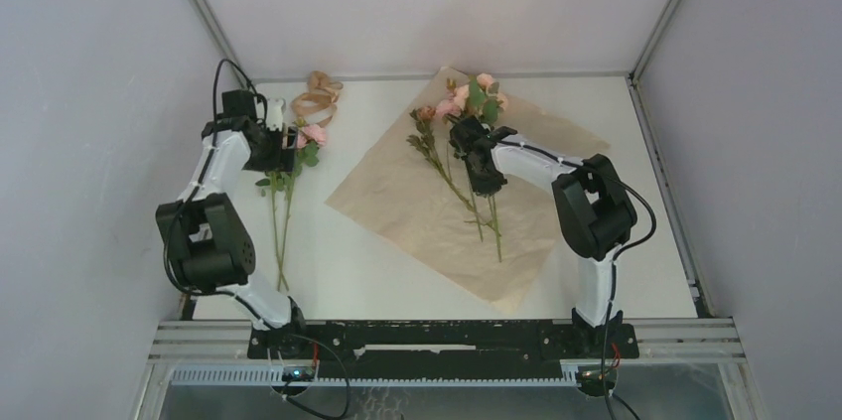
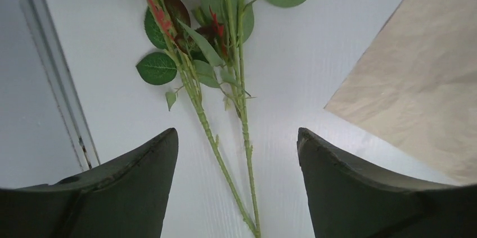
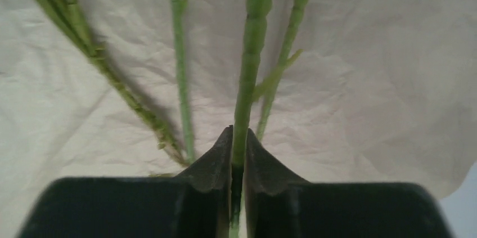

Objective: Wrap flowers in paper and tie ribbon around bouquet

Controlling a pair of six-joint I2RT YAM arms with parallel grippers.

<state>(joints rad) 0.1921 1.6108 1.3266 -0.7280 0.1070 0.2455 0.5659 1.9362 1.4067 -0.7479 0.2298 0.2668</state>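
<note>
1. White surface [image 1: 387,281] between pale walls [image 1: 79,92] carries everything; each place below is given against the paper [image 1: 427,211], a crinkled tan sheet lying as a diamond right of centre.
2. Left of the paper and clear of its edge, two loose flowers [image 1: 281,211] lie side by side on the bare surface, pink blooms at the far end.
3. Left fingers [image 2: 129,182] hang over those two, spread wide and released, grasping nothing; both green stalks run between them.
4. Ribbon [image 1: 318,97] lies curled left of the paper's far corner, just beyond the loose blooms.
5. On the paper lie the flowers [image 1: 462,102], heads at its far corner, stalks fanning toward its middle.
6. Right fingers [image 3: 208,165], above the paper's middle, are clenched on one green stem [image 3: 250,52].
</note>
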